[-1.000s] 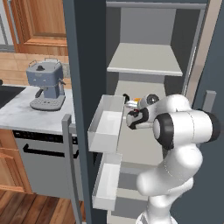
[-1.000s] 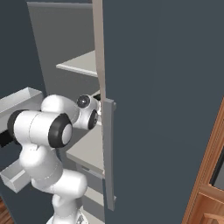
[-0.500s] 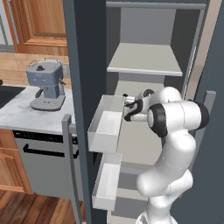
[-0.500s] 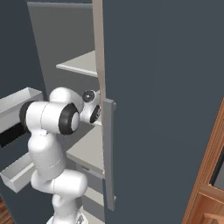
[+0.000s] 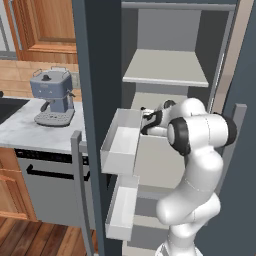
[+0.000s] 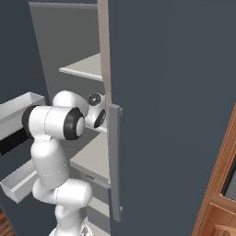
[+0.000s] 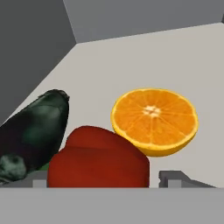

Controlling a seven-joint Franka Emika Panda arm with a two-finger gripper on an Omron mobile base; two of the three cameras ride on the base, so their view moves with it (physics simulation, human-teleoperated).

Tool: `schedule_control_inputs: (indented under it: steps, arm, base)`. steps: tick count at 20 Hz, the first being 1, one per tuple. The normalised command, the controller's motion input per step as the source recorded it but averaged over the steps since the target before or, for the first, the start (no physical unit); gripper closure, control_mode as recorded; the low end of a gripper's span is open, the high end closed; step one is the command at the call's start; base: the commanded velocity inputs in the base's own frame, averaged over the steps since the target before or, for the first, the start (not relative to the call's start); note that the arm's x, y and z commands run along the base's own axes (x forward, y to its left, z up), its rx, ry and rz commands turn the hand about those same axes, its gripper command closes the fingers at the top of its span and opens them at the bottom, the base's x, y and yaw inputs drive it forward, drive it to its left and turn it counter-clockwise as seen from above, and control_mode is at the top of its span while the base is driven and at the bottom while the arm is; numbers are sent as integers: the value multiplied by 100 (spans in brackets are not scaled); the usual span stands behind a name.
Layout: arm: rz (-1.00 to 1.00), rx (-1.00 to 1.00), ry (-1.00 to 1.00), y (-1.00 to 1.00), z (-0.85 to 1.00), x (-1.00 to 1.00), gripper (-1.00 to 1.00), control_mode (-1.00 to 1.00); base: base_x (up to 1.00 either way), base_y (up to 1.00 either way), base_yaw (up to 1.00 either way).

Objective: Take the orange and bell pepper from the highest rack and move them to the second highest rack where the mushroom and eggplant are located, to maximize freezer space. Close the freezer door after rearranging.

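In the hand view a red bell pepper sits between my fingertips, which stand apart on its two sides; my gripper looks open around it. A halved orange lies cut face up on the pale rack floor just beyond the pepper. A dark eggplant lies to the left of it. The mushroom is hidden. From the left base view my gripper reaches into the freezer over the second highest rack, below the bare highest rack. The freezer door stands open.
Two pale door bins jut out on the left door, close to my forearm. The right door's handle is near my elbow. A coffee machine stands on the counter to the left.
My elbow has swung forward and up, and the hand has pushed a little deeper and higher into the freezer over the second highest rack.
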Motion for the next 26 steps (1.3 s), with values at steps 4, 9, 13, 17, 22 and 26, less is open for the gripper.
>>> schedule_control_inputs:
  steps: [4,9,13,17,22,26]
  arm:
    - [-4,0,0,8,12,-46,-100,-100]
    - [-8,0,0,16,36,-69,-100,-100]
    - [-11,0,0,26,60,-65,-100,-100]
    - [-14,0,0,32,70,-43,-100,-100]
    - [-12,0,3,36,70,-35,-100,-100]
    - [-4,0,14,37,57,-45,-100,-100]
  base:
    - [0,0,0]
    - [0,0,0]
    - [0,0,0]
    - [0,0,0]
    - [0,0,0]
    - [0,0,0]
